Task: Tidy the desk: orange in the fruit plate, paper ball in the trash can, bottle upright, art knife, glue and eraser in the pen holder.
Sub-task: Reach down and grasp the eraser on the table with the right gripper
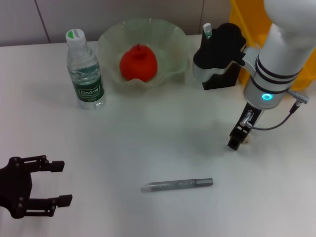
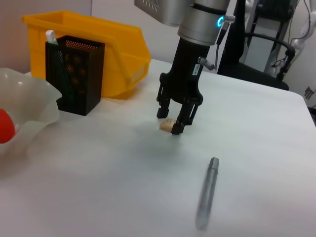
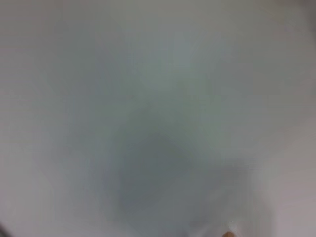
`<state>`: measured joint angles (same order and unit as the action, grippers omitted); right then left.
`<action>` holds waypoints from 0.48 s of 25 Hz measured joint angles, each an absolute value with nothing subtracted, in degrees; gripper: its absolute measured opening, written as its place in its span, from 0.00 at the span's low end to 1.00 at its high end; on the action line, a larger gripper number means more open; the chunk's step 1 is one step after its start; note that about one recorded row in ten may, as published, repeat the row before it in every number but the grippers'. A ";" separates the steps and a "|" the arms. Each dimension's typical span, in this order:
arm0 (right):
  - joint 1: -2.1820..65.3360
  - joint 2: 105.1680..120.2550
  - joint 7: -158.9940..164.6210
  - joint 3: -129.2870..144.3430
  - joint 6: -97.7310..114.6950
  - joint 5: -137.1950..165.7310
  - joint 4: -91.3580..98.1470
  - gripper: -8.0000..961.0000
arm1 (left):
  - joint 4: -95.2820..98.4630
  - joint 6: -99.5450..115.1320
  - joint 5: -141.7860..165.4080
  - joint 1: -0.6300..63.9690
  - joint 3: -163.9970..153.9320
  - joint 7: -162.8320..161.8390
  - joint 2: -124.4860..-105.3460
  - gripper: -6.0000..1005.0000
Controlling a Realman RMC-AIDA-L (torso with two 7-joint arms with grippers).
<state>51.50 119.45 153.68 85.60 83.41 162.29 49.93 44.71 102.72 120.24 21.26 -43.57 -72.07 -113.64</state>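
My right gripper (image 1: 238, 140) (image 2: 172, 121) stands straight down on the table in front of the black pen holder (image 1: 220, 78) (image 2: 74, 74), its fingers closing around the small beige eraser (image 2: 166, 126), which rests on the table. The white glue (image 1: 207, 30) (image 2: 51, 37) stands in the pen holder. The silver art knife (image 1: 177, 185) (image 2: 207, 192) lies flat near the front. The orange (image 1: 139, 63) lies in the fruit plate (image 1: 111, 42) (image 2: 29, 94). The bottle (image 1: 85, 71) stands upright to its left. My left gripper (image 1: 58, 183) waits open at the front left. The paper ball is out of view.
The yellow trash can (image 1: 247, 19) (image 2: 108, 44) stands behind the pen holder at the back right. My right arm (image 1: 276, 64) rises over the pen holder's right side.
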 joint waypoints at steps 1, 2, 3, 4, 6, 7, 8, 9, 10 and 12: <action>51.50 119.45 153.72 85.60 83.38 162.28 49.85 0.67 | 44.71 102.72 120.24 21.26 -43.57 -72.07 -113.64 0.81; 51.50 119.44 153.77 85.60 83.37 162.27 49.85 0.64 | 44.74 102.73 120.23 21.27 -43.48 -72.07 -113.64 0.81; 51.50 119.45 153.84 85.61 83.37 162.25 49.85 0.60 | 44.81 102.73 120.21 21.27 -43.45 -72.07 -113.64 0.81; 51.50 119.45 153.84 85.61 83.37 162.25 49.85 0.57 | 44.81 102.73 120.21 21.27 -43.45 -72.07 -113.64 0.81; 51.50 119.45 153.87 85.60 83.40 162.24 49.92 0.51 | 44.94 102.74 120.19 21.35 -43.42 -72.07 -113.66 0.81; 51.50 119.45 153.88 85.60 83.40 162.24 49.94 0.50 | 44.95 102.74 120.19 21.39 -43.41 -72.07 -113.68 0.81; 51.47 119.44 153.89 85.60 83.38 162.24 50.04 0.49 | 44.98 102.75 120.17 21.53 -43.33 -72.07 -113.73 0.81; 51.47 119.44 153.89 85.60 83.38 162.24 50.04 0.48 | 44.98 102.75 120.17 21.53 -43.33 -72.07 -113.73 0.81; 51.42 119.40 153.90 85.54 83.50 162.24 50.45 0.47 | 44.99 102.75 120.16 21.57 -43.23 -72.08 -113.76 0.81; 51.39 119.34 153.90 85.26 83.65 162.24 51.04 0.45 | 45.00 102.75 120.15 21.61 -43.05 -72.10 -113.80 0.81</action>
